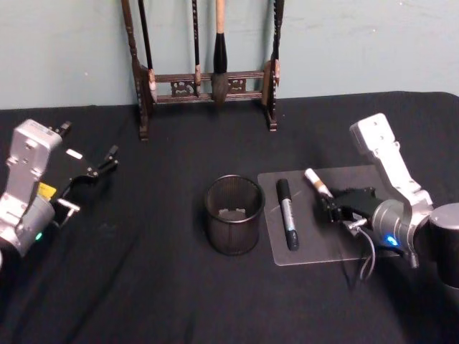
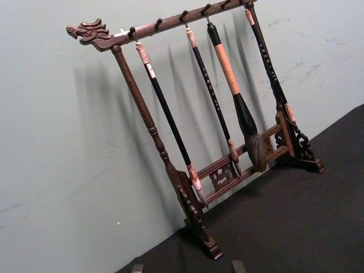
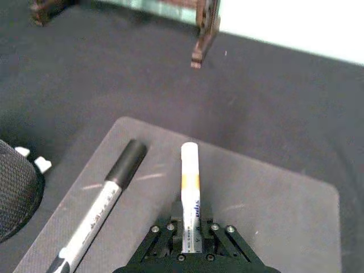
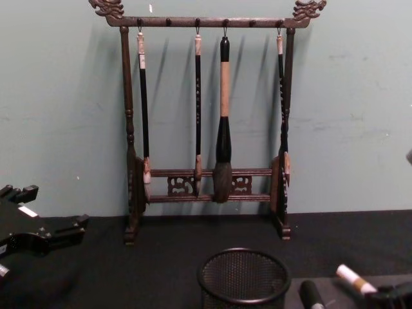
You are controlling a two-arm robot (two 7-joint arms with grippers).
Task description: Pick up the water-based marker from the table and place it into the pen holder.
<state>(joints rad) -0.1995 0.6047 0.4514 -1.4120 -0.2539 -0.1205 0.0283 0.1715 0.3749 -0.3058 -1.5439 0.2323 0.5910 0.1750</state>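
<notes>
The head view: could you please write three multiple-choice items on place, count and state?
1. Where does the pen holder stand? A on the cloth, left of the mat; B on the mat; C held aloft.
2. How many brushes hang on the rack? A two; B six; C four.
3. The right gripper is: A open; B shut on the white marker; C holding a brush.
A, it stands off the mat; C, four hang from the bar; B, it clamps the marker's end. The left gripper sits far left.
</notes>
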